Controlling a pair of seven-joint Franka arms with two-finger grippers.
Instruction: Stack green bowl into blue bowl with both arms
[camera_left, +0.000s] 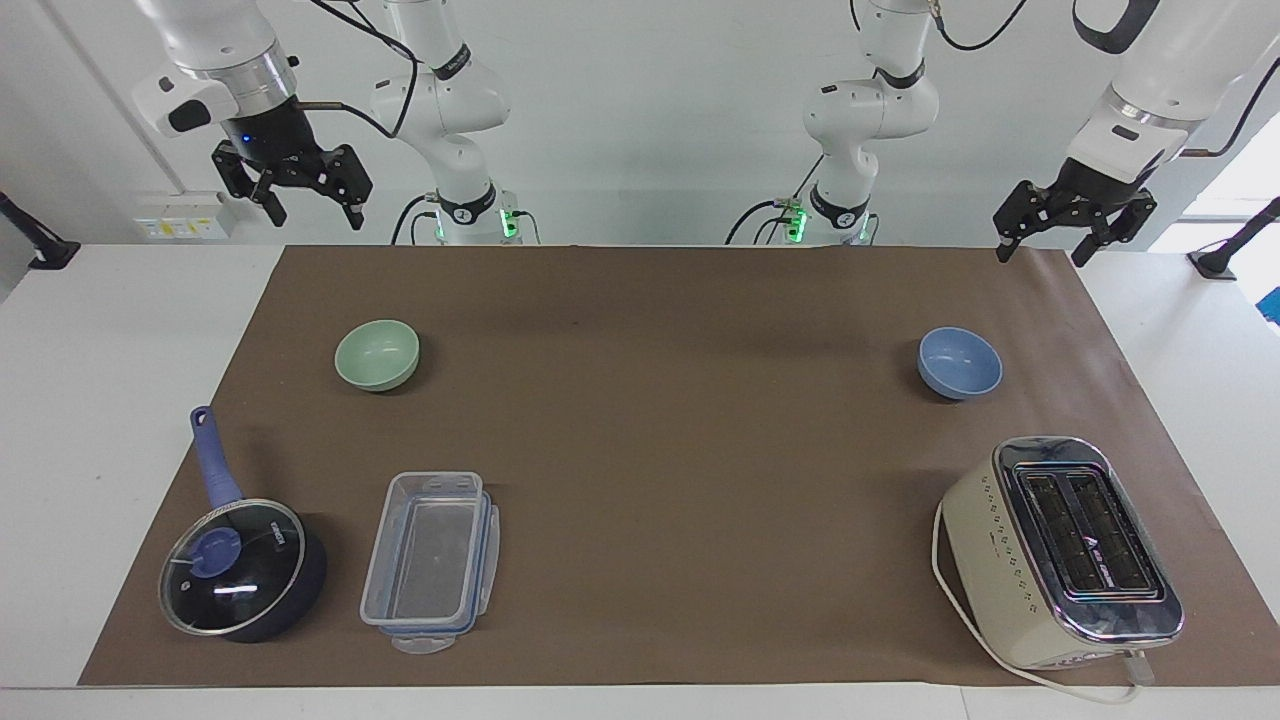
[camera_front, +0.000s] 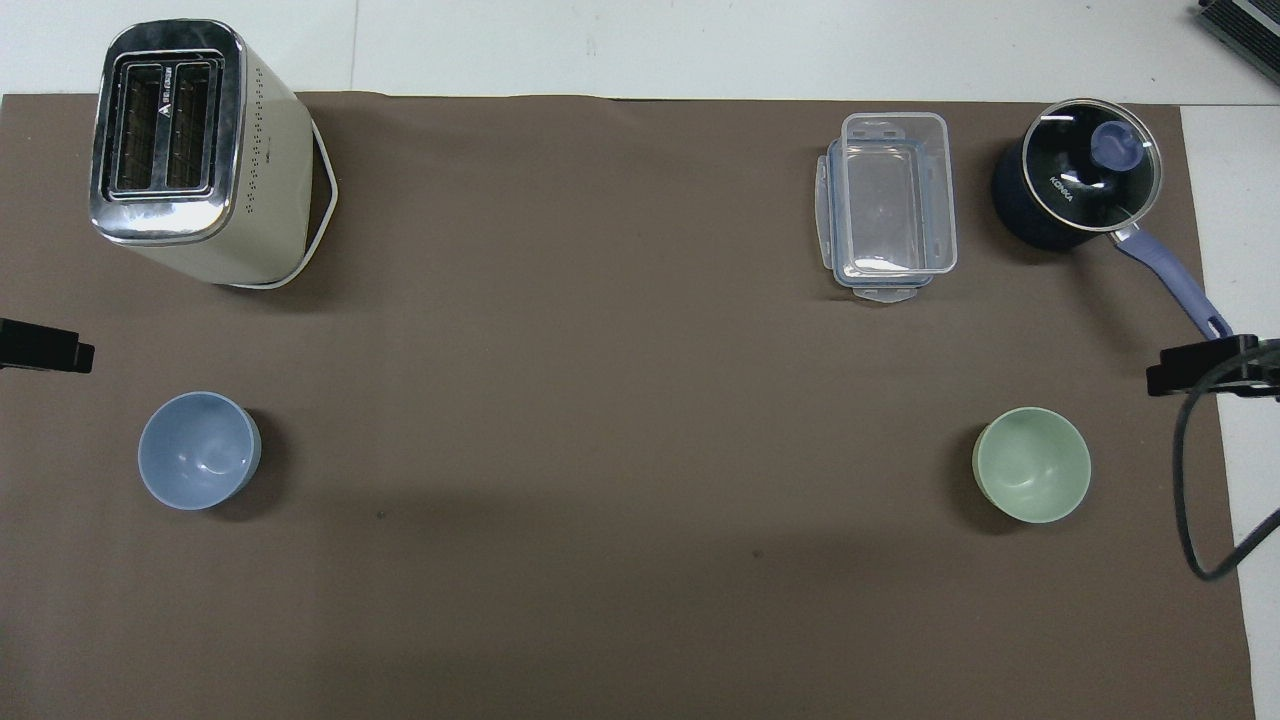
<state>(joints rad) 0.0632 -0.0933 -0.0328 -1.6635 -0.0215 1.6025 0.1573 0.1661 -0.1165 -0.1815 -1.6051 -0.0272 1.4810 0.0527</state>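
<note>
1. Broadly, read the brown mat on the table as a dial seen from overhead, with twelve farthest from the robots. The two bowls sit well apart, so nothing is stacked yet.
2. Toaster at ten, saucepan at two and clear container at one are not in the way of either bowl.
3. The blue bowl rests upright at nine. Leave it there, or let the left arm bring it toward the centre.
4. The green bowl stands upright at three. I would pinch one wall across the rim, lift it level and lower it straight in.
5. The right tool hangs open and empty over the table's edge at three, the left tool likewise at nine.
</note>
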